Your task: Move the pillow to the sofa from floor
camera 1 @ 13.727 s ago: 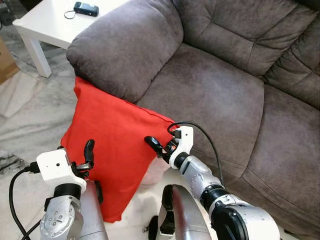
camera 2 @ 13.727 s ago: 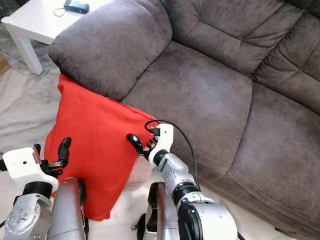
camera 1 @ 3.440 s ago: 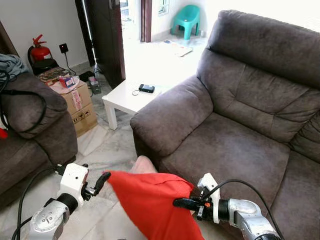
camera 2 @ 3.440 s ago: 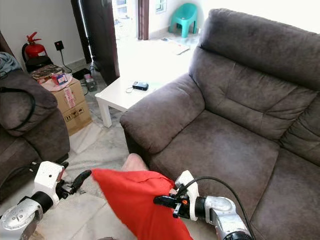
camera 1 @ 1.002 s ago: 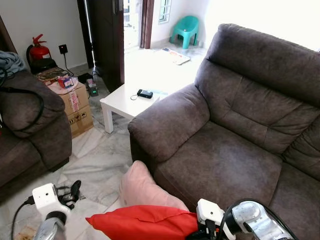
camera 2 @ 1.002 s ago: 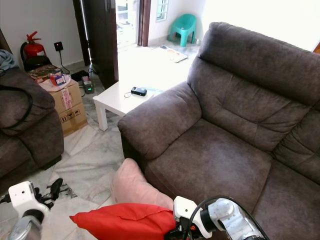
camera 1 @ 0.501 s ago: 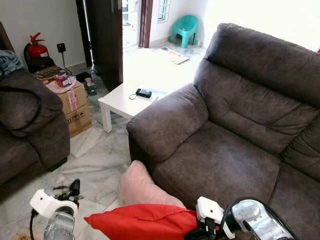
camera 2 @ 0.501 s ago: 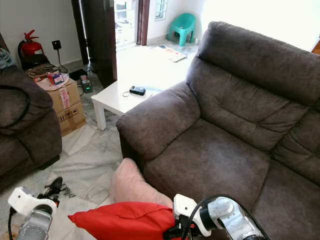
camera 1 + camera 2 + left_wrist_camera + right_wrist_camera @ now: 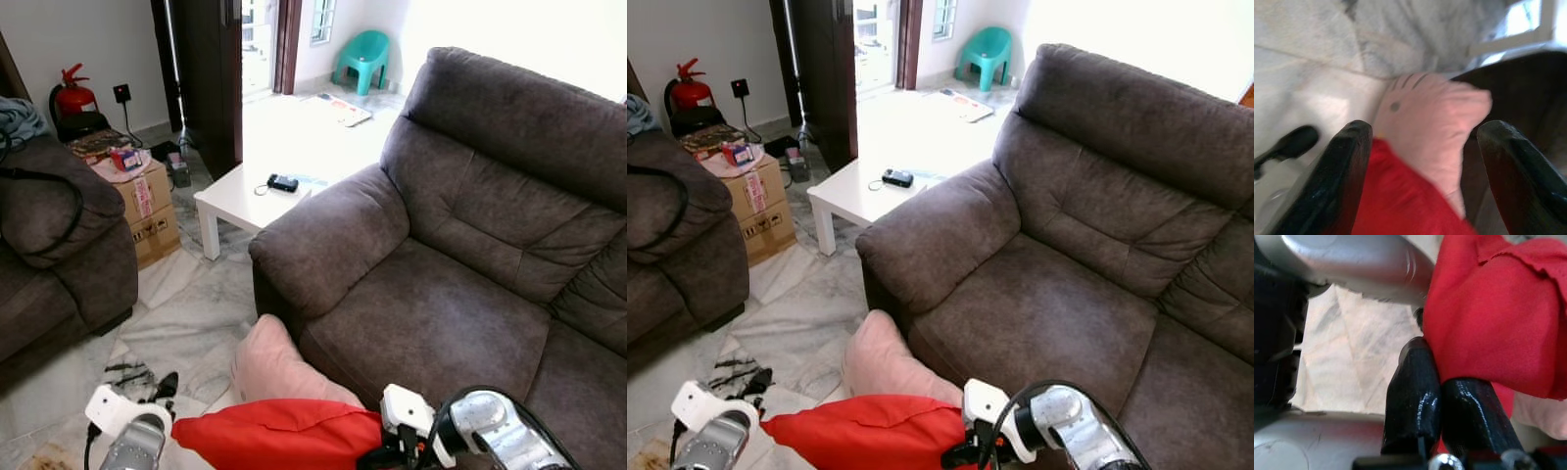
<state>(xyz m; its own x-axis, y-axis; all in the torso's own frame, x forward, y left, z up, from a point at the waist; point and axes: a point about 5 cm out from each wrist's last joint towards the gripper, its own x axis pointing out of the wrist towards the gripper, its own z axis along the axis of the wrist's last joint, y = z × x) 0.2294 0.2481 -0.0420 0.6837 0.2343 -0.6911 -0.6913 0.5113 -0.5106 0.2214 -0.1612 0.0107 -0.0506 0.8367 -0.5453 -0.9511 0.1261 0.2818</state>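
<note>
Red fabric pillow (image 9: 279, 438): we log it low before the grey sofa (image 9: 441, 274), pinched by our right end effector (image 9: 1447, 396); left end effector (image 9: 1420, 147) spread wide, nothing held.

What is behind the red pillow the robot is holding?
Behind the red pillow, a pale pink pillow sits on the floor against the grey sofa. Its lower part is covered by the red one. The right gripper pinches the red pillow's edge.

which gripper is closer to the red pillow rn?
Right. The right gripper is pinched shut on the red pillow at its edge; the left gripper is open just off the pillow's other end, not gripping.
</note>
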